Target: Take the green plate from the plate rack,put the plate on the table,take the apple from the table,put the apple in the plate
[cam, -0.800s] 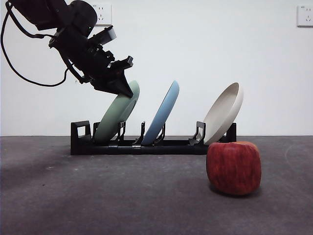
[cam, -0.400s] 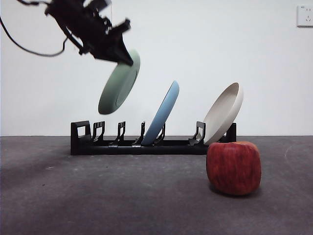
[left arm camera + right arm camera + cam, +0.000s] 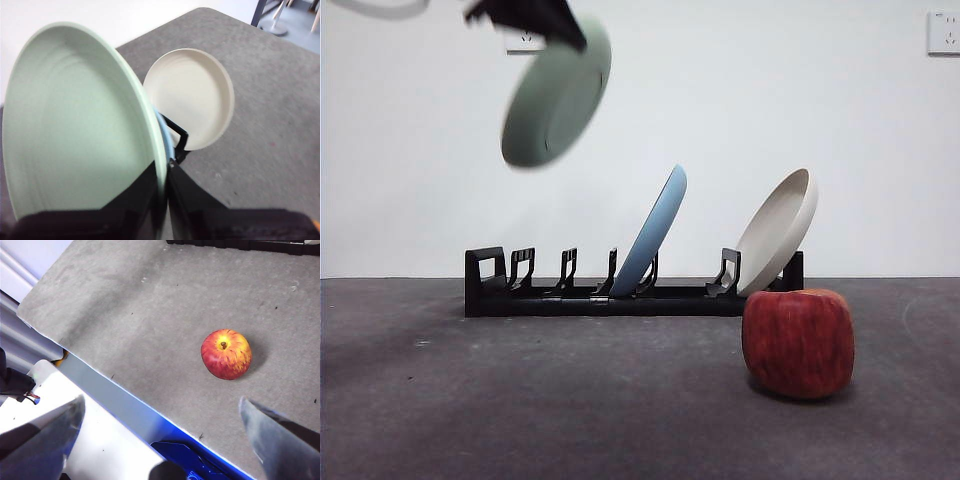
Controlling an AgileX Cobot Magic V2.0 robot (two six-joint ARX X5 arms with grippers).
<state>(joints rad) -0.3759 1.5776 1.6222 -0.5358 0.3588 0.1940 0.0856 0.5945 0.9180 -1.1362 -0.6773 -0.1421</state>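
Left claw (image 3: 162, 200): you have it clamped on the rim of the green plate (image 3: 555, 95), which hangs tilted from it, high above the plate rack (image 3: 620, 290).
Rack: far below that claw, holding light blue plate (image 3: 652, 228) and beige plate (image 3: 777, 230).
Right claw (image 3: 160, 440): spread wide, holding nothing; apple (image 3: 226, 354) on tabletop (image 3: 150, 315) ahead of it.

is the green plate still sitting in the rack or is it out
Out. The left pincer holds the green plate tilted in the air above the plate rack.

front low, level; wrists overhead; share apple (image 3: 798, 343)
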